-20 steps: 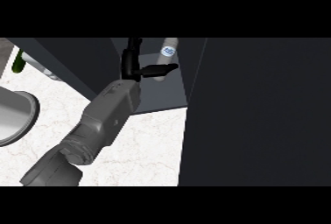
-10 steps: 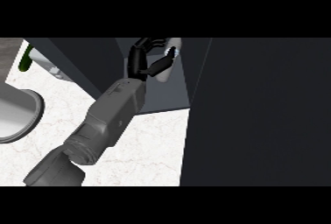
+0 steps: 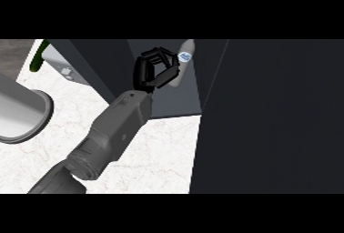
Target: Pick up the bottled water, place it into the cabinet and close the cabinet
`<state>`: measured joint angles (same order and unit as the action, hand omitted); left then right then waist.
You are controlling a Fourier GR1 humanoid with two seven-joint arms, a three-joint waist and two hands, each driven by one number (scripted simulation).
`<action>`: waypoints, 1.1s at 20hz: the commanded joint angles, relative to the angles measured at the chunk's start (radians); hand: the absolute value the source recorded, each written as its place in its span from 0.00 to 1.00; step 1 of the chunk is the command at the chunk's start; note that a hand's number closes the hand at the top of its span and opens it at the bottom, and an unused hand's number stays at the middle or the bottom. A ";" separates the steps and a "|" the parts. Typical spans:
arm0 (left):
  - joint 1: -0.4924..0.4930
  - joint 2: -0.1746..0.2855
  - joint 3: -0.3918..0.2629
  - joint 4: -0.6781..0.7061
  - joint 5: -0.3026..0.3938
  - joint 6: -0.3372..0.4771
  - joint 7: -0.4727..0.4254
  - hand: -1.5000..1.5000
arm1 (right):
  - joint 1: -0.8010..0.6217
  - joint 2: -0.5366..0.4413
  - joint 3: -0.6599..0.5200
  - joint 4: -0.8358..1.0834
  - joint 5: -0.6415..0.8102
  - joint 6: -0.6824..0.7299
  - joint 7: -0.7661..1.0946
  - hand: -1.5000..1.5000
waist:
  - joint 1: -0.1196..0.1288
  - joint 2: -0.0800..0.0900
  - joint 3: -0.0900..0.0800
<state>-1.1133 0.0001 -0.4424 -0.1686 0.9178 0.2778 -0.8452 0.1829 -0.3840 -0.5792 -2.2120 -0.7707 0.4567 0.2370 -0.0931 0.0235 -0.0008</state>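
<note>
The left robot hand [image 3: 156,73] is raised at the end of its grey forearm [image 3: 118,127], which slants up from the lower left across the pale marbled worktop [image 3: 161,150]; its black fingers [image 3: 149,61] are curled in arches towards the bottled water [image 3: 181,73], so the robot hand reads as closed beside the bottle, not gripping it. The bottled water stands just to the right of the fingers, pale and roughly upright, with a blue-and-white label [image 3: 184,57] level with the fingertips; it sits inside the dark opening of the cabinet [image 3: 111,63]. To the right of the robot hand a broad dark cabinet door [image 3: 282,118] fills that side of the view. Well to the left of and below the robot hand lies a round grey vessel [image 3: 20,113] on the worktop; up and to the left of the robot hand a thin green object [image 3: 38,57] shows at the edge.
</note>
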 commanded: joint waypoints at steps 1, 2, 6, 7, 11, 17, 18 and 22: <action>0.102 0.000 -0.030 -0.074 0.000 -0.054 -0.018 1.00 | -0.027 -0.030 -0.006 -0.009 -0.019 -0.013 0.030 0.00 | 0.022 -0.007 0.000; 0.107 0.000 -0.028 -0.098 0.009 -0.029 -0.011 1.00 | 0.011 -0.027 -0.027 -0.039 -0.060 -0.019 0.055 0.00 | 0.028 -0.013 0.000; 0.225 0.000 -0.090 -0.245 0.041 -0.032 -0.002 1.00 | 0.045 0.026 0.002 -0.081 0.002 0.022 0.040 0.00 | 0.042 -0.019 0.000; 0.200 0.000 -0.041 -0.175 0.015 -0.124 -0.003 1.00 | 0.060 0.016 -0.023 -0.080 -0.015 0.026 0.054 0.00 | 0.067 -0.022 0.000; 0.305 0.000 -0.091 -0.261 0.020 -0.154 -0.031 1.00 | 0.088 0.052 0.028 -0.163 -0.016 0.033 0.093 1.00 | 0.067 -0.021 0.000; 0.476 0.000 -0.148 -0.500 0.003 -0.144 0.007 1.00 | 0.112 0.007 0.028 -0.177 -0.108 0.090 0.123 1.00 | 0.088 -0.029 0.001; 0.528 0.070 -0.159 -0.567 -0.020 -0.187 0.041 1.00 | 0.113 0.016 0.048 -0.232 -0.099 0.019 0.160 1.00 | 0.105 -0.034 0.001; 0.670 0.151 -0.217 -0.716 -0.067 -0.181 0.054 0.00 | 0.082 0.015 0.099 -0.277 -0.061 -0.036 0.189 1.00 | 0.110 -0.032 0.000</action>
<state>-0.5663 0.0819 -0.6183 -0.7685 0.8863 0.1245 -0.7916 0.2644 -0.3792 -0.5184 -2.3244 -0.8288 0.4990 0.3569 0.0077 -0.0095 -0.0001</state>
